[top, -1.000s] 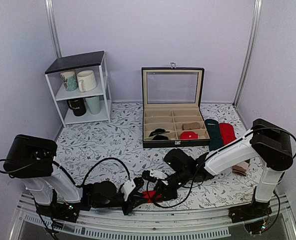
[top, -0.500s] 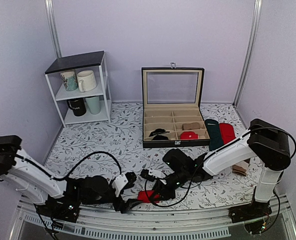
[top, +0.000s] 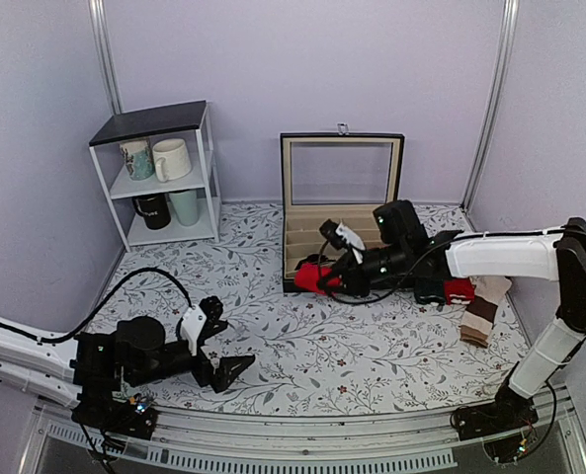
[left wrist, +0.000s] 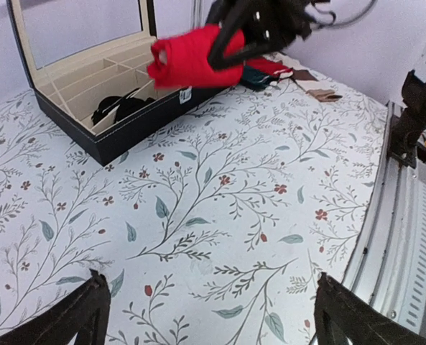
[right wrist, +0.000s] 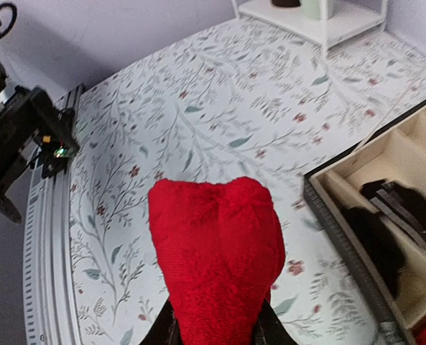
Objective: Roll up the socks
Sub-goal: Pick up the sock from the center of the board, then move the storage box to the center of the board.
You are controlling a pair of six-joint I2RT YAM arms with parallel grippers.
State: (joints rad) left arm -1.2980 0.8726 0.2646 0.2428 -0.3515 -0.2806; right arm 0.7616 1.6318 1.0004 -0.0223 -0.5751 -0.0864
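Observation:
The socks (top: 315, 277) are a bright red rolled bundle held in the air just in front of the open box's front left corner. My right gripper (top: 330, 274) is shut on the bundle, and in the right wrist view the socks (right wrist: 216, 244) cover the right gripper (right wrist: 216, 320) almost entirely. No beige end shows. Low over the table at the front left, my left gripper (top: 225, 341) stands wide open with nothing between its fingers (left wrist: 83, 313). From there the socks (left wrist: 191, 56) show far ahead.
An open black box (top: 342, 284) with beige compartments holds dark items and a red one. A dark green sock (top: 426, 265), a red sock (top: 458, 288) and a brown striped sock (top: 480, 318) lie at the right. A white shelf (top: 164, 178) with mugs stands at the back left.
My left gripper opened, let go of the bundle and drew back to the left. My right arm carried the red bundle from the front edge up to the box.

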